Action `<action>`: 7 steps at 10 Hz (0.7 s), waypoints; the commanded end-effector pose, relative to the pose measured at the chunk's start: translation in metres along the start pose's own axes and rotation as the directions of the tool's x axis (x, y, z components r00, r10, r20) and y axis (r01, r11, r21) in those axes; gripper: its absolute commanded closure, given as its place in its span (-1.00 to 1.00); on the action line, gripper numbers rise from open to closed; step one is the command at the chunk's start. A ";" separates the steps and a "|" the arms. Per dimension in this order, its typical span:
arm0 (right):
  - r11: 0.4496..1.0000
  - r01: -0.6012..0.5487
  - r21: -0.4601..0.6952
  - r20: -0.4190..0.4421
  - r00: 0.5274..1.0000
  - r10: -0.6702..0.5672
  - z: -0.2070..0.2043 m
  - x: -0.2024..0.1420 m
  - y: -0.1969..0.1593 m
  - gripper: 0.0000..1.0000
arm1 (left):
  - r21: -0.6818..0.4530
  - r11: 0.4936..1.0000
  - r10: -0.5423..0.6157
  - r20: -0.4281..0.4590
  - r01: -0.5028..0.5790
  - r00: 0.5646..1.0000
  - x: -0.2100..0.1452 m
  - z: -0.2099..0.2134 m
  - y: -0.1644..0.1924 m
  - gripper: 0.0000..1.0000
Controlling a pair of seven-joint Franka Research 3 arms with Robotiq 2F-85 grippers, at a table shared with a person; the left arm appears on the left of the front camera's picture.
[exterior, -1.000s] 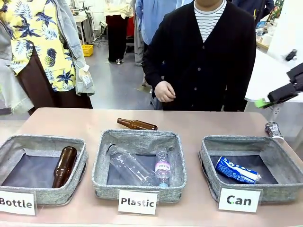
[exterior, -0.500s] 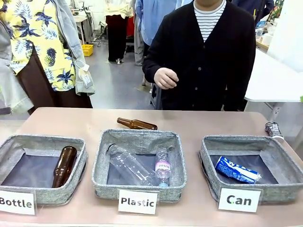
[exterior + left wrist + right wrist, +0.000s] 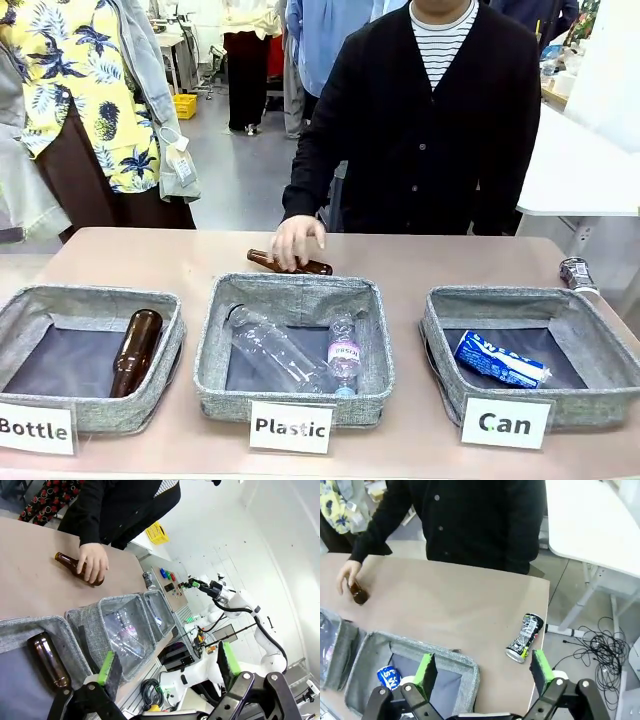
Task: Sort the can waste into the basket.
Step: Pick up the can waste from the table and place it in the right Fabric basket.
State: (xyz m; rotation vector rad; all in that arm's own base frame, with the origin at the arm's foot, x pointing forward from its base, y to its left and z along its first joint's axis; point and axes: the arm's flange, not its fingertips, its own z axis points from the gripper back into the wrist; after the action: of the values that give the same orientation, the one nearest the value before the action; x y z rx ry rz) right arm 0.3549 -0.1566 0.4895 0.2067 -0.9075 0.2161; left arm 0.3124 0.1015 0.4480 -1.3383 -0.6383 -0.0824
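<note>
A blue crushed can (image 3: pixel 500 360) lies inside the grey basket (image 3: pixel 500 296) behind the white "Can" card (image 3: pixel 506 423). A dark crushed can (image 3: pixel 576 274) lies on the table just beyond the basket's far right corner. From above, the right wrist view shows the dark can (image 3: pixel 524 636) on bare table to the right of the basket (image 3: pixel 420 647), with the blue can (image 3: pixel 388 677) inside it. My right gripper (image 3: pixel 483 670) hangs open high over the basket's edge, holding nothing. My left gripper (image 3: pixel 168 662) is open and empty above the left bins.
The person's hand (image 3: pixel 297 240) rests on a brown bottle (image 3: pixel 315 267) lying behind the "Plastic" bin (image 3: pixel 295 405), which holds clear bottles. The "Bottle" bin (image 3: pixel 90 410) at left holds one brown bottle. Clothes hang behind the table.
My right gripper, at the upper right a second ago, has left the front view. The person's hand came down from chest height onto the brown bottle.
</note>
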 end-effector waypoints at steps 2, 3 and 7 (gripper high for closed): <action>0.994 0.076 -0.079 -0.102 0.991 -0.084 -0.020 0.013 -0.022 -1.00 | -0.016 1.000 0.005 0.010 -0.005 1.000 -0.001 -0.002 -0.003 -1.00; 0.983 0.136 -0.122 -0.125 0.981 -0.151 -0.025 0.017 -0.040 -1.00 | -0.016 1.000 0.005 0.010 -0.005 1.000 -0.001 -0.002 -0.003 -1.00; 0.931 0.259 -0.256 -0.047 0.959 -0.280 -0.059 0.035 -0.105 -1.00 | -0.016 1.000 0.005 0.010 -0.005 1.000 -0.001 -0.002 -0.003 -1.00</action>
State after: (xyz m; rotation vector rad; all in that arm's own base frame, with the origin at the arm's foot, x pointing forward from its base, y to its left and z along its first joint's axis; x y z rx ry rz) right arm 0.4313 -0.2347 0.4749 0.0684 -0.7776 -0.1043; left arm 0.3125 0.1016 0.4473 -1.3401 -0.6359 -0.0811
